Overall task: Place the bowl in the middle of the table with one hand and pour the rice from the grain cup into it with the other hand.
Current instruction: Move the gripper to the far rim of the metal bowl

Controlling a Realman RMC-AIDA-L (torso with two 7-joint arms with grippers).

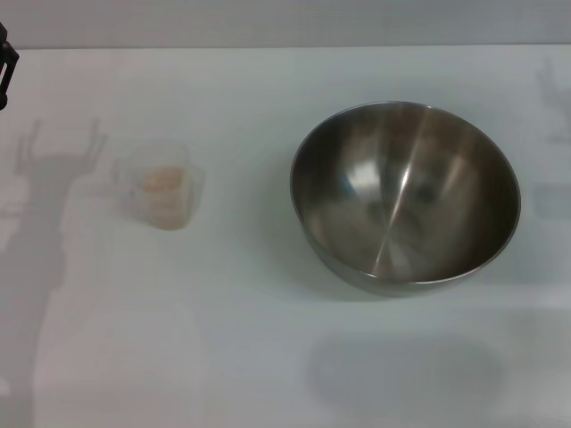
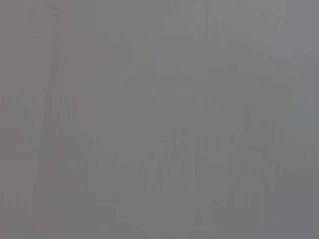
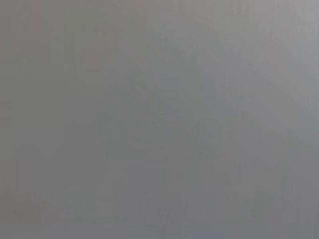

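The large steel bowl [image 1: 406, 196] stands upright and empty on the white table [image 1: 250, 357], right of the middle. The small clear grain cup [image 1: 162, 187] stands left of the middle, with pale rice [image 1: 161, 181] inside it. A dark part of my left gripper [image 1: 5, 67] shows at the far left edge, well away from the cup; its fingers are cut off by the edge. My right gripper is out of view. Both wrist views show only plain grey.
The shadow of a gripper [image 1: 58, 169] falls on the table left of the cup. A faint shadow [image 1: 553, 98] lies at the far right. The table's back edge [image 1: 285, 46] runs along the top.
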